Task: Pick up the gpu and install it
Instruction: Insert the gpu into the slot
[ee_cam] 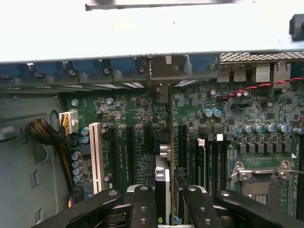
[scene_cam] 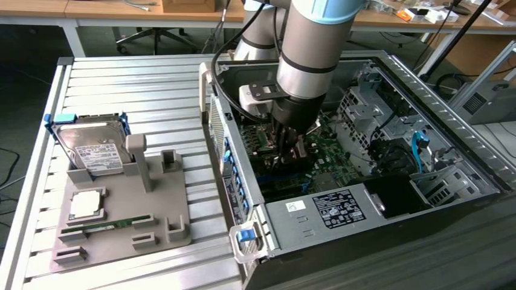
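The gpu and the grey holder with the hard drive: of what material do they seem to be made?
The gpu, gripped edge-on between the fingers, looks like dark circuit board with a silvery metal part. The grey holder has a matte, uniform, blocky look, probably plastic. The hard drive shows a shiny metal case with a white paper label.

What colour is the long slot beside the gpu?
White slot, left of the gpu; the wrist view shows it best.

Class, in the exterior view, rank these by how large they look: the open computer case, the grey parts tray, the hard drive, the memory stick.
1. Computer case
2. Grey parts tray
3. Hard drive
4. Memory stick
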